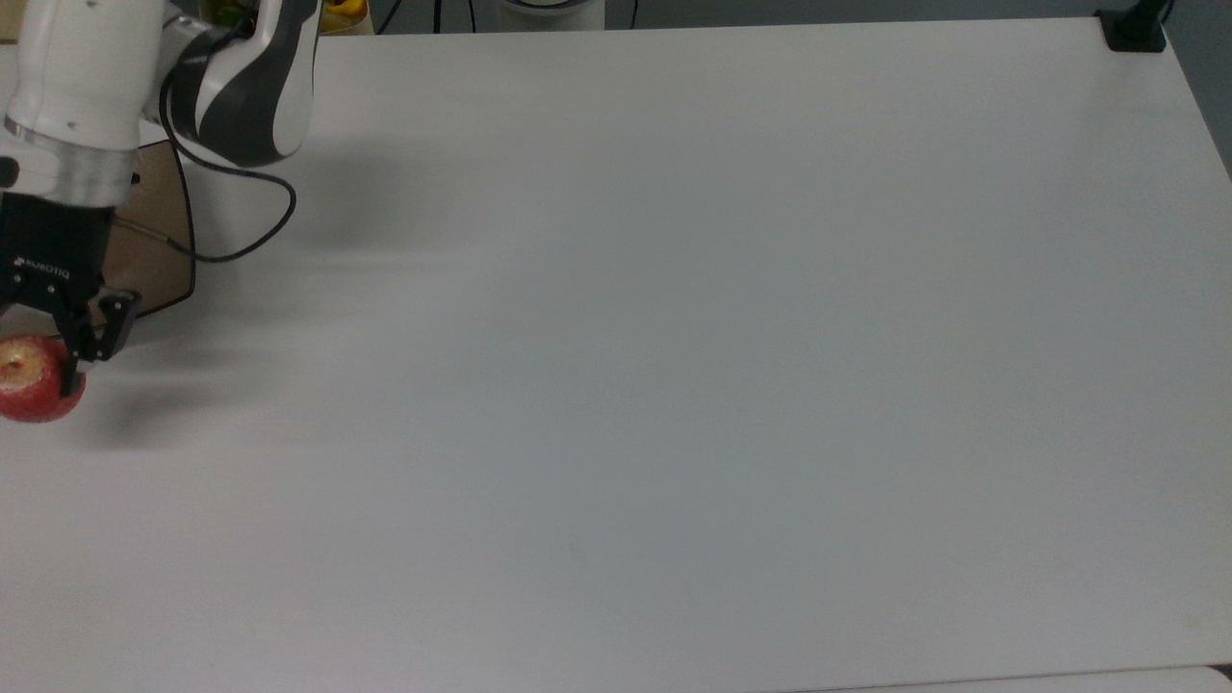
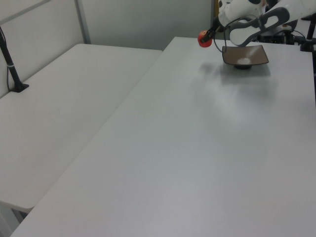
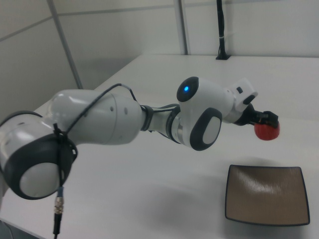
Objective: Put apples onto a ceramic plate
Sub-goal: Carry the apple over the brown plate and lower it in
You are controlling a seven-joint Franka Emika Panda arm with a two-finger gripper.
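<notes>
The red apple hangs clear of the white table, with my gripper shut on it at the top view's left edge. In the left view the apple is held to the left of the taupe-brown plate and higher than it. The right view has the apple in the gripper above and beyond the plate, not over its middle. The arm hides part of the plate in the top view.
A black cable loops from the wrist over the table beside the plate. A black clamp sits at the top view's far right corner. A second white table with a black post lies on the left view's left.
</notes>
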